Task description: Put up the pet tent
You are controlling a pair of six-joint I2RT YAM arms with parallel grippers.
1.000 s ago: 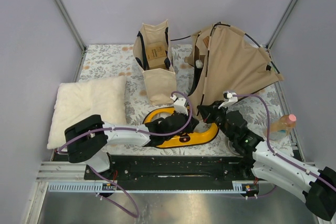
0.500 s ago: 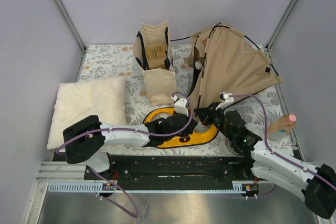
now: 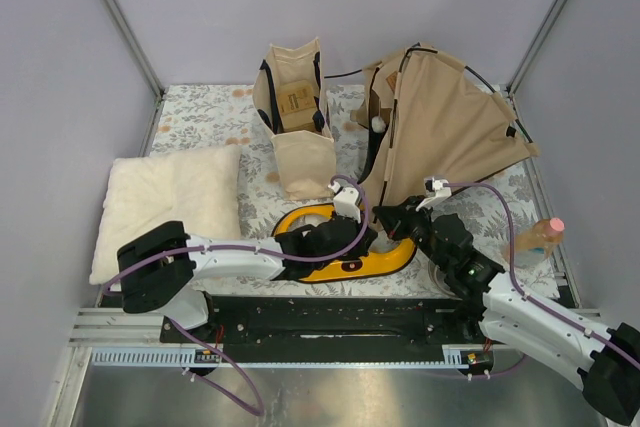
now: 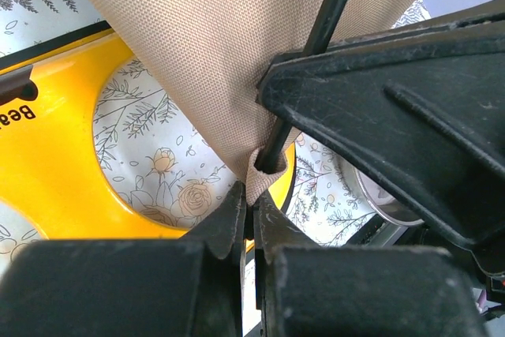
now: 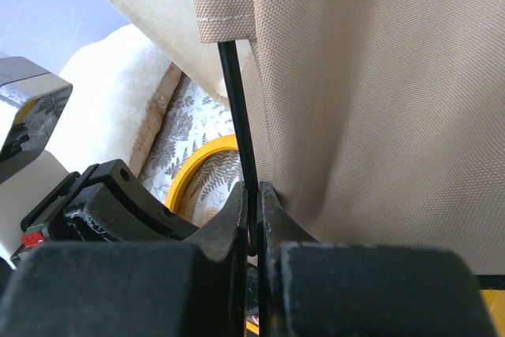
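**Pet tent (image 3: 445, 132): 2 arms meet at its near corner**

The tent stands partly raised at the back right of the desk (image 3: 200, 117), and its lowest corner drops toward both arms. 1 black pole (image 5: 237, 108) runs from that corner up and away toward the peak. The right end effector (image 5: 251, 195) is pressed together on this pole, just above the corner loop (image 4: 256, 175). The left end effector (image 4: 251, 195) pinches that loop from below. Both are equally near. The next move probably lets go of the loop.
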